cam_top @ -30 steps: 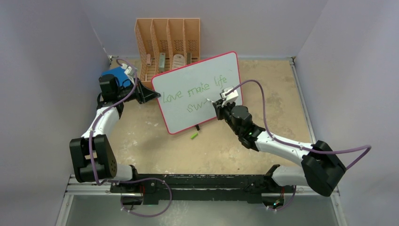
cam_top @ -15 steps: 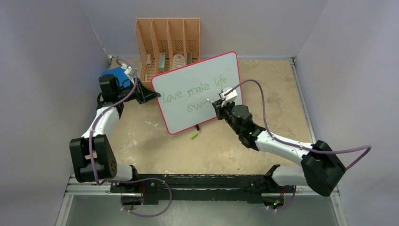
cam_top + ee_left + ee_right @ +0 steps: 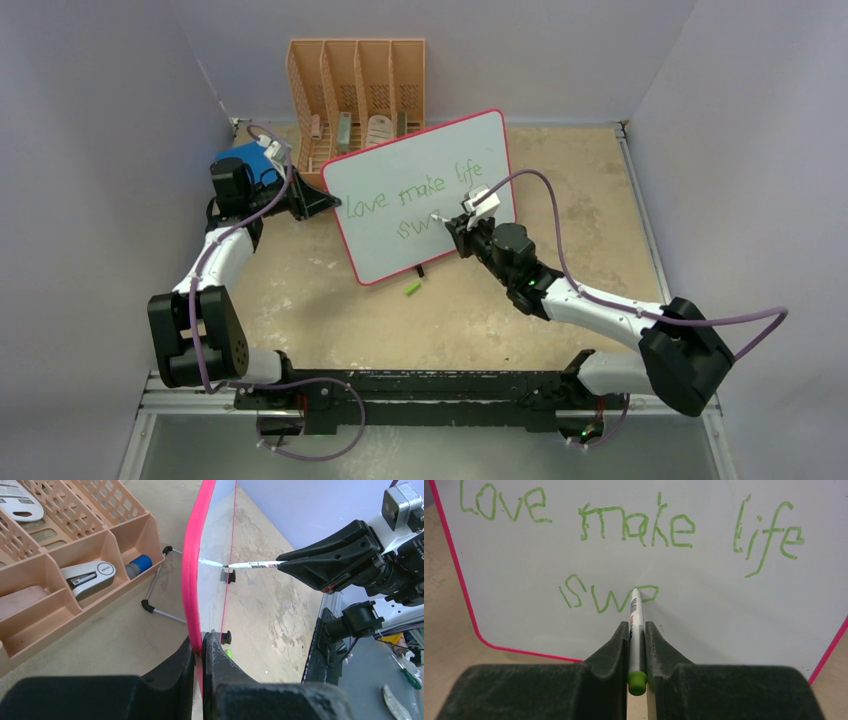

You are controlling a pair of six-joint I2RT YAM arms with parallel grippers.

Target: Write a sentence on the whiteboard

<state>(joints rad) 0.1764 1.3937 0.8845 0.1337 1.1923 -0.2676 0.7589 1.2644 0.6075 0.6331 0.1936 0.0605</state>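
Note:
The whiteboard (image 3: 420, 160) stands tilted on the table, with a white face and a red-pink rim. My left gripper (image 3: 322, 201) is shut on its left edge; in the left wrist view the fingers (image 3: 220, 655) pinch the rim (image 3: 196, 555). The green sentence (image 3: 634, 525) reads "love make life", and below it a second line reads "sw" plus a part-formed letter. My right gripper (image 3: 636, 627) is shut on a white marker (image 3: 635, 612) with a green end, whose tip touches the board at that last letter. In the top view the right gripper (image 3: 450, 222) sits at the second line.
An orange slotted organizer (image 3: 356, 95) stands behind the board, holding a stapler (image 3: 90, 572) and other small items. A blue book (image 3: 248, 158) lies beside the left arm. A green marker cap (image 3: 412, 289) lies on the table in front of the board. A wire stand leg (image 3: 160, 612) reaches out behind the board.
The right gripper with the marker has shifted slightly left along the second line. The left arm and the board have not moved.

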